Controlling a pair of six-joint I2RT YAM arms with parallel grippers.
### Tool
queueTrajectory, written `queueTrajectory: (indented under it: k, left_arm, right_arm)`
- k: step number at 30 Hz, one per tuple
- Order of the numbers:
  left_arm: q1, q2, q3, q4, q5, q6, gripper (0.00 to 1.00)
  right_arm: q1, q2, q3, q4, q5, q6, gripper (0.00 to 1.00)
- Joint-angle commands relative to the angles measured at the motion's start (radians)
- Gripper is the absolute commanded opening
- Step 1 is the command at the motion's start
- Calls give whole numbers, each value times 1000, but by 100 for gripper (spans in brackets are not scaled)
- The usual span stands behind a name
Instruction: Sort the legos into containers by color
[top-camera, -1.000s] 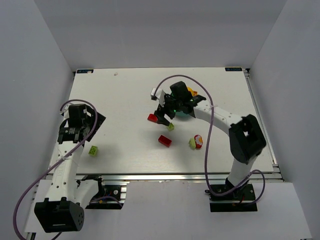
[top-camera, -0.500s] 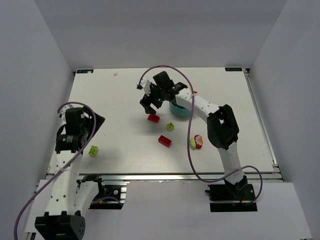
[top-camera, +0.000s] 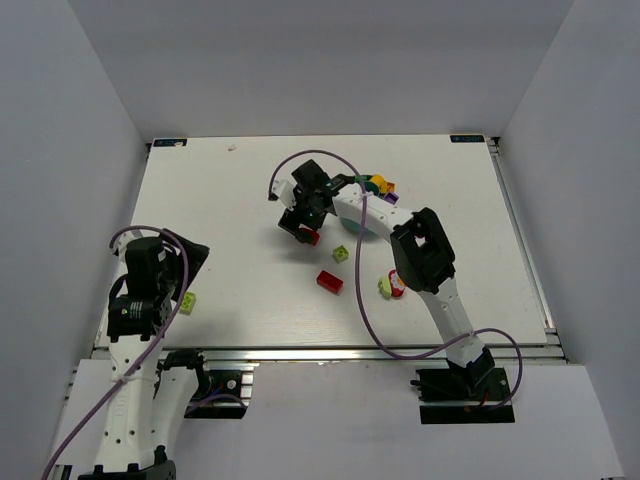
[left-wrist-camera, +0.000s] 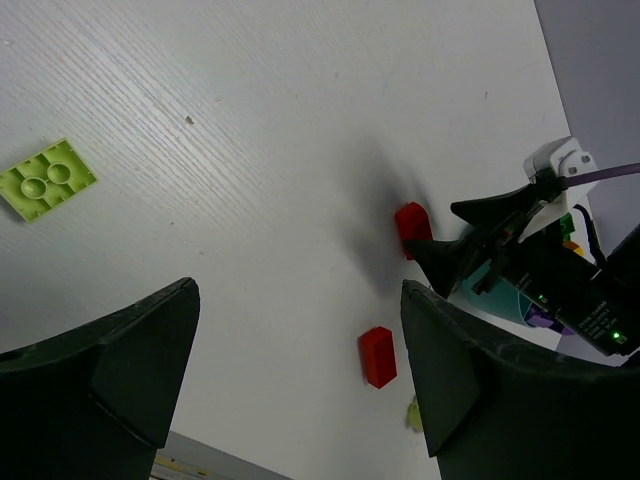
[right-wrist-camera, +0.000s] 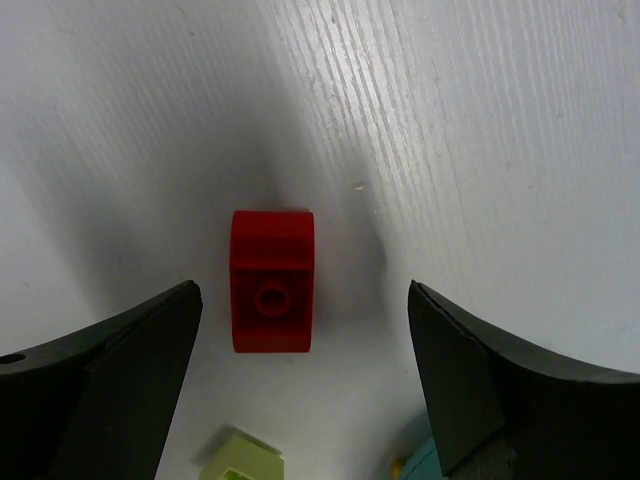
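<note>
While the right arm has swung away from the teal bowl (top-camera: 362, 230), its right pincer (right-wrist-camera: 302, 292) has come down over a red brick (right-wrist-camera: 272, 281).
The pincer's fingers stand apart on either side of the brick, which lies flat on the tabletop (top-camera: 220, 200) just left of the bowl; nothing is clamped, so closing on it looks like the step in hand. The left pincer (left-wrist-camera: 298, 295), also apart and empty, has drawn back toward its base near a lime plate (left-wrist-camera: 48, 178). A second red brick (top-camera: 329, 281) waits loose.
</note>
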Motion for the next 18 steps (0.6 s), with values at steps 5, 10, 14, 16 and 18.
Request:
queueTrajectory:
  k: [5,10,14,16,18]
  left_arm:
    - [5,5,-4,7,9,-26,90]
    - [3,10,-1,0,14,-20,91]
    - [5,5,3,-16,11,-13,90]
    - [5,1,3,-22,11,-13,91]
    - [3,-2,3,-26,11,-16,91]
  right_arm:
    - [4,30,65,-44,21,-55,83]
    - [5,30,53,-46,-19,-63,76]
    - [11,42,54,-30,-23,-55,71]
    - [13,48,54,-21,-25,-53,66]
    - [15,50,54,-15,-23,-55,59]
